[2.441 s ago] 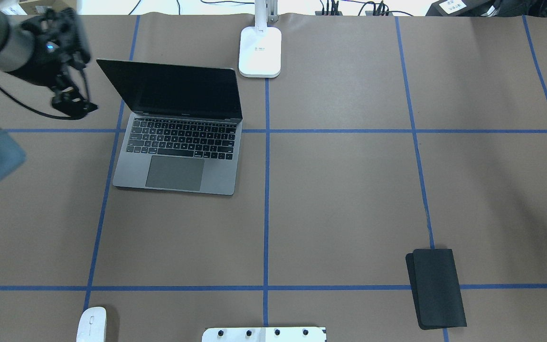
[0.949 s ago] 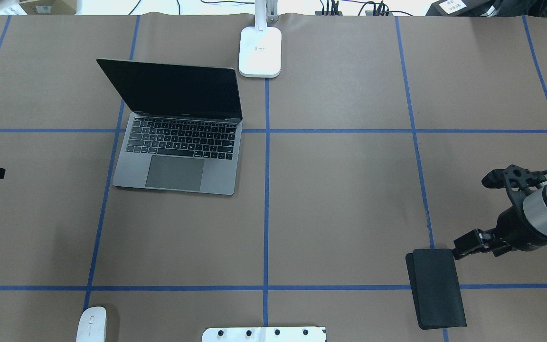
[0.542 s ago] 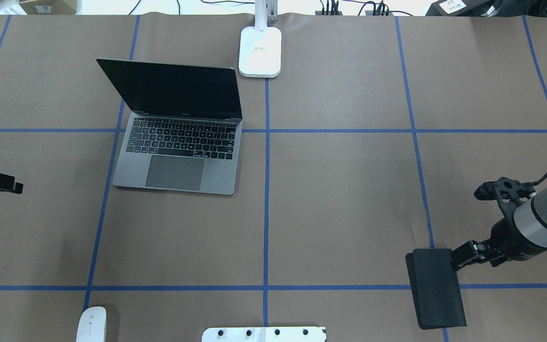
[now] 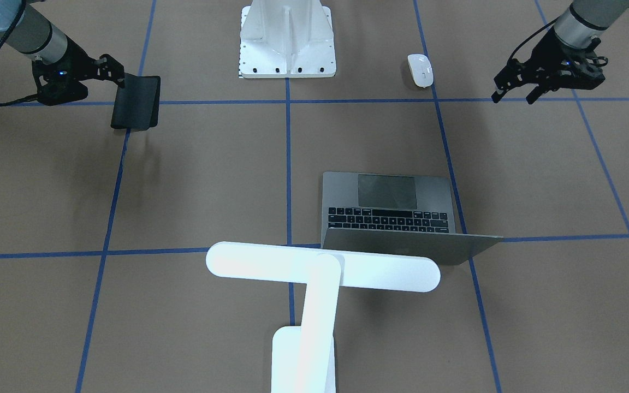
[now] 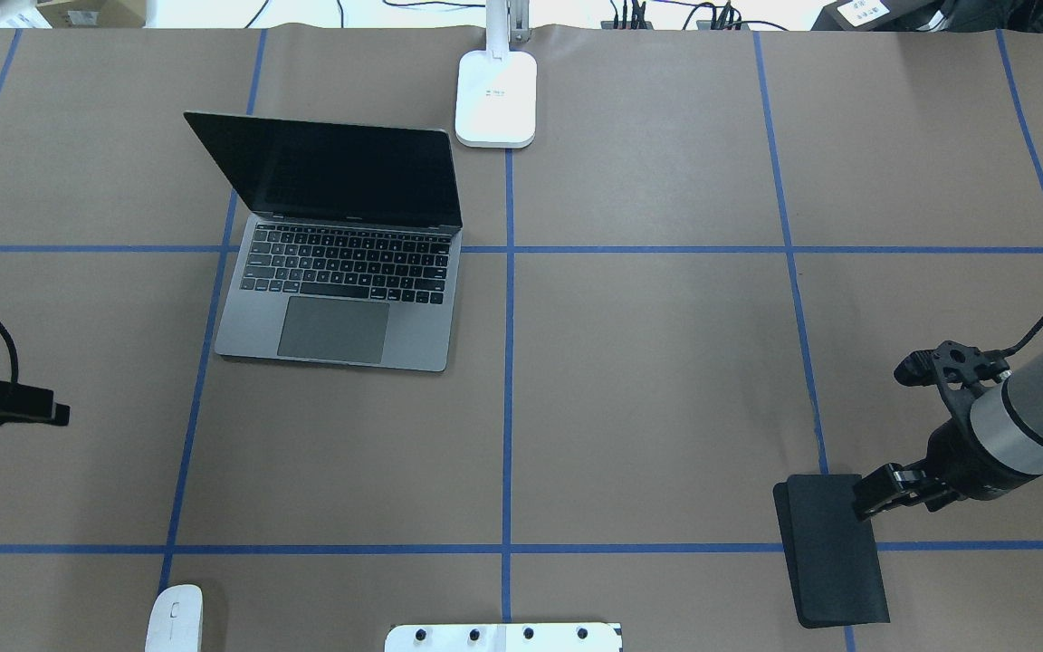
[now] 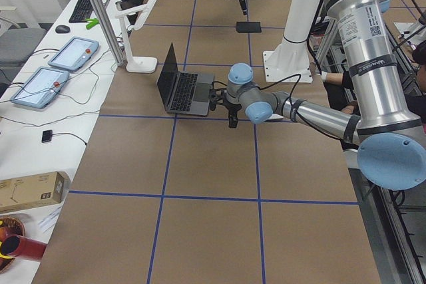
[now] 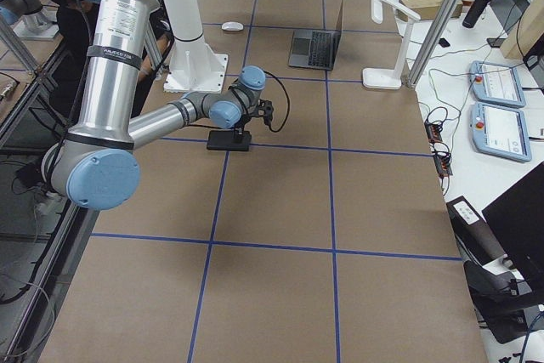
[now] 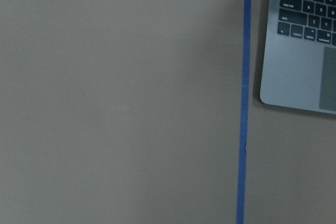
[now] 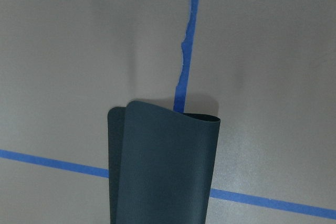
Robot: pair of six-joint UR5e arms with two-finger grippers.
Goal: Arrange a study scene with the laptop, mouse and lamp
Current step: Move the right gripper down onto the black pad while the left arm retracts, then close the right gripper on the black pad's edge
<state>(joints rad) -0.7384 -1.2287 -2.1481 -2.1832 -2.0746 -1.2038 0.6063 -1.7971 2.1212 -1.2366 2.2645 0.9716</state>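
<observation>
The laptop (image 5: 340,272) is set open on the left half of the brown bench (image 5: 666,362). Its screen is dark and its keys are turned toward the robot. The lamp (image 5: 495,98) is stood at the bench's far edge on the centre line, and its base is placed just beside the far right corner of the laptop's screen. The mouse (image 5: 175,618) is laid at the robot's edge of the bench on the left side, well apart from the laptop and near the white pedestal (image 4: 287,49).

The left pincer (image 4: 512,98) is held above bare bench, out to the left of the mouse and the laptop. Its fingers are spread apart and nothing is held between them.

A black pad (image 5: 834,552), folded over on itself, is laid on the right half across a blue tape line (image 5: 666,548). The right pincer (image 5: 865,496) is held above the bench by the pad's far right corner. It is spread wide, and the pad is not gripped.
</observation>
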